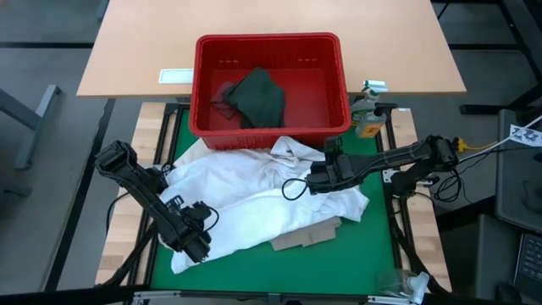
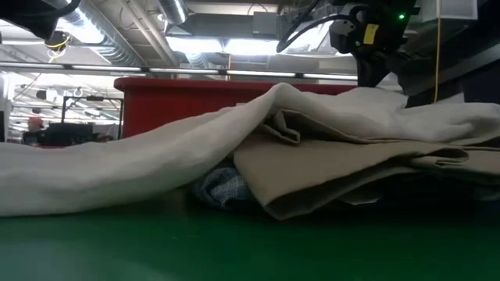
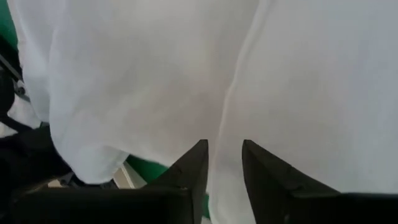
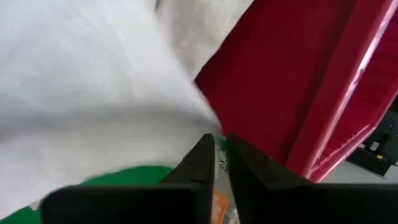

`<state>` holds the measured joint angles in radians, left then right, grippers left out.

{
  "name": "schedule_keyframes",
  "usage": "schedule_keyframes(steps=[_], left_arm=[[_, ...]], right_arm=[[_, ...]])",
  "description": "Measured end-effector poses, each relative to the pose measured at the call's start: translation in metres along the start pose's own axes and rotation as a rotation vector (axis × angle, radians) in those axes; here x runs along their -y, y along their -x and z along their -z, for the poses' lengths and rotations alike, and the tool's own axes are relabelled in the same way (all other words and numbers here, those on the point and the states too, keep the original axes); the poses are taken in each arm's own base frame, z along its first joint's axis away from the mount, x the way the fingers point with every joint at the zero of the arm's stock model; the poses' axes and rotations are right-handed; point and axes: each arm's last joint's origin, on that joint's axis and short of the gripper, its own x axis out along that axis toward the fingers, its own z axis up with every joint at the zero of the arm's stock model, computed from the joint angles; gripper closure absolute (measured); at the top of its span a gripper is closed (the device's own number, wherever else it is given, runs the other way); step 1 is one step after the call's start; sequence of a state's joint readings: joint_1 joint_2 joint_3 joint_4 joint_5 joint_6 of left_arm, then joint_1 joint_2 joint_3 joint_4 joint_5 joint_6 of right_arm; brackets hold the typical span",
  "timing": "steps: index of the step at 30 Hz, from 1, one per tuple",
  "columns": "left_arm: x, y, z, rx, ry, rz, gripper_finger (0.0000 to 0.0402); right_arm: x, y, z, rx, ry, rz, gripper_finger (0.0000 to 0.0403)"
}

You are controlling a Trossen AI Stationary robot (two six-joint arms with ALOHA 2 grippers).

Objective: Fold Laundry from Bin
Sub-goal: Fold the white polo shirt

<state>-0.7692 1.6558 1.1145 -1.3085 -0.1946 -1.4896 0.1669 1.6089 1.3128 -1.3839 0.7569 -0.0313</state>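
Red bin (image 1: 269,85) sits at the far side of the green mat (image 1: 373,254), holding a dark green-grey top (image 1: 258,97) roughly at its middle. A large white shirt (image 1: 254,199) lies spread over the mat just in front of the bin, its far edge bunched up against the bin's near wall; a tan shirt (image 1: 309,235) pokes out from under its near edge. In the low view the white shirt (image 2: 117,156) drapes over the folded tan shirt (image 2: 351,168), and a scrap of blue-striped cloth (image 2: 223,187) shows beneath them both, with the bin's red wall (image 2: 172,101) behind. Left gripper (image 1: 199,246) is down at the near left corner of the white shirt; the left wrist view shows its fingers (image 3: 186,171) parted by a narrow gap with white cloth (image 3: 261,81) hanging in front of and between them, not clearly pinched. Right gripper (image 1: 315,180) reaches in from the right, over the shirt's right half, close to the bin's front wall. In the right wrist view its fingers (image 4: 199,162) stand nearly together with only a thin slit between, nothing visibly held; white cloth (image 4: 87,87) and the bin's red side (image 4: 280,81) fill the view beyond. Two bottles stand at the bin's right corner, on the mat.
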Motion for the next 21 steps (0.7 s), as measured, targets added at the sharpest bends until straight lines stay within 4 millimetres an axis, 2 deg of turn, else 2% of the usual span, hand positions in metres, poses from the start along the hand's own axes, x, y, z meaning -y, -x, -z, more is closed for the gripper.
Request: schedule_keyframes(steps=[7,13,17,21], left_arm=[[0.003,-0.001,-0.007,0.101,0.032,0.030,0.0297],[0.007,-0.002,-0.016,0.163,0.066,0.067,0.0297],[0.012,-0.002,-0.025,0.227,0.091,0.121,0.0297],[0.020,-0.001,-0.035,0.289,0.092,0.190,0.0297]], right_arm=[[0.002,0.000,0.000,-0.003,0.002,0.074,0.0294],[0.003,0.001,0.003,-0.028,0.028,0.097,0.0275],[0.009,0.010,0.013,-0.091,0.008,0.026,0.0274],[0.013,0.022,0.019,-0.039,-0.204,-0.187,0.0274]])
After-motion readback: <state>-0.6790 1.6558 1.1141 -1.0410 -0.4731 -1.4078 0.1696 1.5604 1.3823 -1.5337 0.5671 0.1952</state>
